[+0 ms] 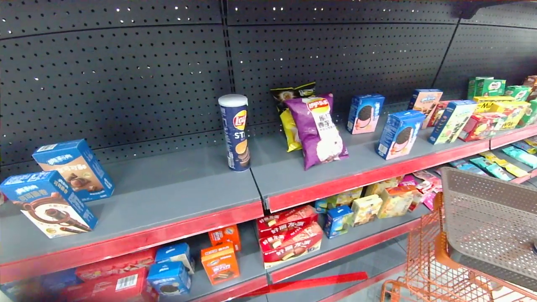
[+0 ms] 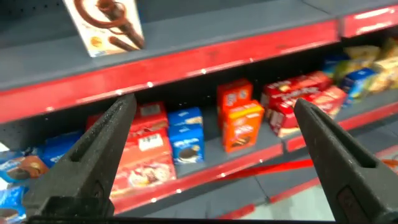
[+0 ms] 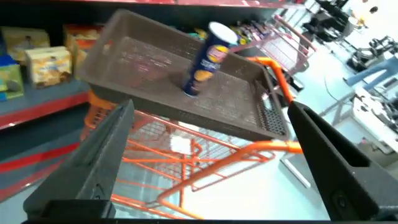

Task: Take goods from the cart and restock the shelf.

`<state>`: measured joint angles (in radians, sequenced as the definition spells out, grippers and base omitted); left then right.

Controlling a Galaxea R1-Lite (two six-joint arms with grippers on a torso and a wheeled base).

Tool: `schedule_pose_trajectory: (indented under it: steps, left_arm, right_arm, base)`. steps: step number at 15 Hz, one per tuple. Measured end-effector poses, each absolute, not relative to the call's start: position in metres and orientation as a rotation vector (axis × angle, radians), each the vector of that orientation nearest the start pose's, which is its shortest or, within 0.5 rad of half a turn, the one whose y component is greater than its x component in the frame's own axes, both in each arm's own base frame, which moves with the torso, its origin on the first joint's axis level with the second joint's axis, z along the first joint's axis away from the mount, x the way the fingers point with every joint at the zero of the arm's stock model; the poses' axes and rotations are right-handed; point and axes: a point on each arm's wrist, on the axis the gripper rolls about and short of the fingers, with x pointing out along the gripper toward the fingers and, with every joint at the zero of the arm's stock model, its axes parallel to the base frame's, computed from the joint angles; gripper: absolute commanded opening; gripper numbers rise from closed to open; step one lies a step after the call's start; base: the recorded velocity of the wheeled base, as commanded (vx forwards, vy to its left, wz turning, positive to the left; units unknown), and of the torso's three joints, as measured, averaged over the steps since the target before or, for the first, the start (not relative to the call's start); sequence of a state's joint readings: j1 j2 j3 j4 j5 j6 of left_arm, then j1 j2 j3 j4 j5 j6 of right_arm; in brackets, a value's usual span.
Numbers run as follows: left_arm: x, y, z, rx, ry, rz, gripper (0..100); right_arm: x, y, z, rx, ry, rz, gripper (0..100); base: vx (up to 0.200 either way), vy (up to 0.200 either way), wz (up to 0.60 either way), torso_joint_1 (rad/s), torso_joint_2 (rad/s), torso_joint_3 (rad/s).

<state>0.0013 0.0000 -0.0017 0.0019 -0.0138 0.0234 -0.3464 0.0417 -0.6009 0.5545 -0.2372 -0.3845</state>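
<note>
Left gripper (image 2: 214, 104): fingers spread wide with nothing between them, pointed at the shelf (image 2: 205, 59).
Right gripper (image 3: 210, 109): fingers spread just as wide, holding nothing, poised above the cart (image 3: 249, 155).
Chip can (image 3: 205, 59): ahead of the right gripper and well apart from its fingers, standing on the floor of the basket (image 3: 155, 68).
Basket: grey and perforated, sitting on top of the orange cart, straight ahead of the right gripper.
Lower shelf goods: beyond the left gripper's fingers, orange boxes (image 2: 241, 118) stand between a blue box (image 2: 186, 134) and red boxes (image 2: 298, 102).
Upper shelf board: a second can (image 1: 235, 132) stands upright near a purple bag (image 1: 321, 130).
</note>
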Motion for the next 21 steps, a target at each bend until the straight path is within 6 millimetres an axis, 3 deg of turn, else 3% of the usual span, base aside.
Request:
schedule_pose_trajectory:
  steps: [3,8,15,17,21]
  left_arm:
    - [-0.0229,-0.0003,0.0757,0.021,0.001,-0.011,100]
    - [-0.0229,-0.0003,0.0756,0.021,0.001,-0.011,100]
    - [-0.0231,-0.0004,0.0761,0.023,0.000,-0.013,100]
    - [-0.0231,-0.0003,0.0762,0.023,-0.001,-0.013,100]
    - [-0.0229,-0.0004,0.0757,0.021,0.001,-0.012,100]
  right_arm:
    - [-0.0853,0.0251,0.1683,-0.373,0.114,-0.574,100]
    - [-0.0848,0.0243,0.1667,-0.373,0.118,-0.568,100]
    - [-0.0848,0.0242,0.1668,-0.373,0.119,-0.565,100]
    - [-0.0848,0.0241,0.1669,-0.373,0.117,-0.564,100]
    - [-0.0851,0.0237,0.1672,-0.374,0.115,-0.562,100]
  base:
    - [-0.133,0.000,-0.60,0.007,0.01,0.001]
    - [0.000,0.000,0.00,0.000,0.00,0.000]
    - [0.000,-0.200,0.00,0.002,0.00,0.004]
    - [0.200,-0.200,0.00,0.005,0.00,0.002]
    - [0.200,0.000,0.00,-0.002,0.00,0.006]
